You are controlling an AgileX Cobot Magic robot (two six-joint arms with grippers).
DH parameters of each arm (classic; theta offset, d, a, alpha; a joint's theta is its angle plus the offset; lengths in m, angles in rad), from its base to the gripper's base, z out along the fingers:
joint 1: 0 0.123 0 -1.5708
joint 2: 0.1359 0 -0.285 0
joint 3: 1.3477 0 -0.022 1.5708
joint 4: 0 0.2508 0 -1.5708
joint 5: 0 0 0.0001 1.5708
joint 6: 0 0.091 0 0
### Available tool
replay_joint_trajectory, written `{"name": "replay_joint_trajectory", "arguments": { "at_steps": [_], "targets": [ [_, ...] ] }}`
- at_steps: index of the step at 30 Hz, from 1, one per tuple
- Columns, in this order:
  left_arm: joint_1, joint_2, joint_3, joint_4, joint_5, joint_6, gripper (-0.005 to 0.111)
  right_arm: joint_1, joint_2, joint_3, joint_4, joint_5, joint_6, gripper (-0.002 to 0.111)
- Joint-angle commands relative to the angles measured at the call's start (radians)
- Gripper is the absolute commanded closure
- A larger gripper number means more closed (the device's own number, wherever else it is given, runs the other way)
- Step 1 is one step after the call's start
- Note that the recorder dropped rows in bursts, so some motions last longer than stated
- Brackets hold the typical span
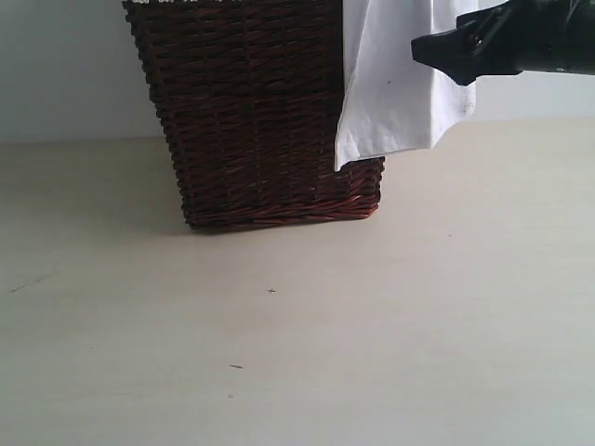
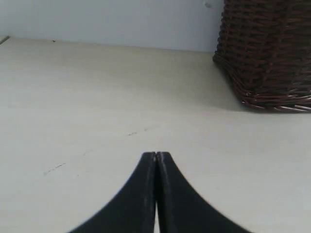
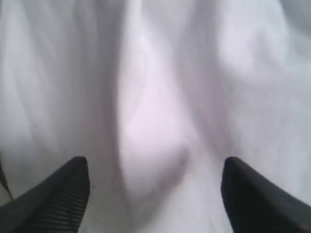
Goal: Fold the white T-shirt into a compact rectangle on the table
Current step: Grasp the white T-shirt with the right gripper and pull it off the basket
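Right now my right jaws gape wide facing the white T-shirt (image 1: pixel 390 93), which hangs down one side of the basket (image 1: pixel 260 121) above the surface (image 1: pixel 372 325). My left jaws are pressed together, holding nothing.

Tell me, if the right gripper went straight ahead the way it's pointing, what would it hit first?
The white T-shirt. Its cloth fills the view ahead of the right gripper, whose jaws stand open, and it looks very close, though the exact gap is hard to judge.
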Motion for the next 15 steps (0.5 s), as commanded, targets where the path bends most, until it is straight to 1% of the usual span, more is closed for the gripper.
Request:
{"name": "replay_joint_trajectory", "arguments": {
  "at_steps": [1, 4, 9, 15],
  "targets": [
    [0.002, -0.007, -0.003, -0.002, -0.009, -0.003, 0.107, 0.003, 0.036, -0.029, 0.013, -0.010, -0.012, 0.060],
    [0.002, -0.007, -0.003, -0.002, -0.009, -0.003, 0.107, 0.003, 0.036, -0.029, 0.013, 0.002, -0.012, 0.080],
    [0.002, -0.007, -0.003, -0.002, -0.009, -0.003, 0.107, 0.003, 0.036, -0.029, 0.013, 0.061, -0.012, 0.107],
    [0.002, -0.007, -0.003, -0.002, -0.009, -0.003, 0.107, 0.003, 0.011, -0.029, 0.013, 0.061, -0.012, 0.108]
  ]
}}
